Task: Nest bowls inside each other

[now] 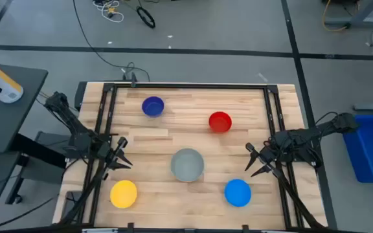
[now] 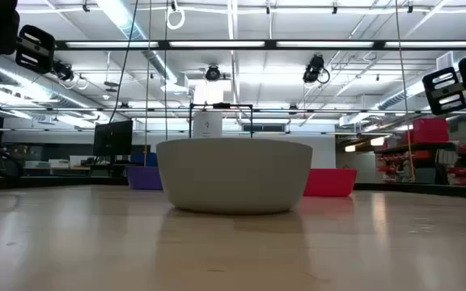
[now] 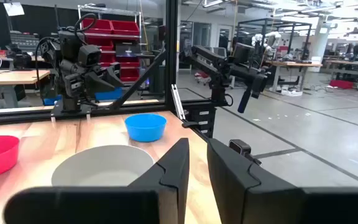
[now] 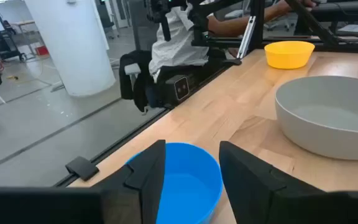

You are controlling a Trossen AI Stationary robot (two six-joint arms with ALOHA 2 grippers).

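Observation:
Five bowls stand apart on the wooden table, each on its base: dark blue [image 1: 153, 107] far left, red [image 1: 220, 122] far right, grey [image 1: 187, 164] in the middle, yellow [image 1: 124, 193] near left, light blue [image 1: 237, 192] near right. My left gripper [image 1: 125, 154] hovers at the table's left side, level with the grey bowl [image 3: 101, 168], its fingers a narrow gap apart and holding nothing. My right gripper [image 1: 250, 160] hovers open at the right side, just beyond the light blue bowl [image 4: 182, 177], which shows between its fingers.
A black frame [image 1: 186, 85] runs along the table's far, left and right edges. Bare wood lies between the bowls. The low view shows the grey bowl [image 2: 235, 176] up close, with the dark blue bowl [image 2: 144, 178] and the red bowl [image 2: 330, 182] behind it.

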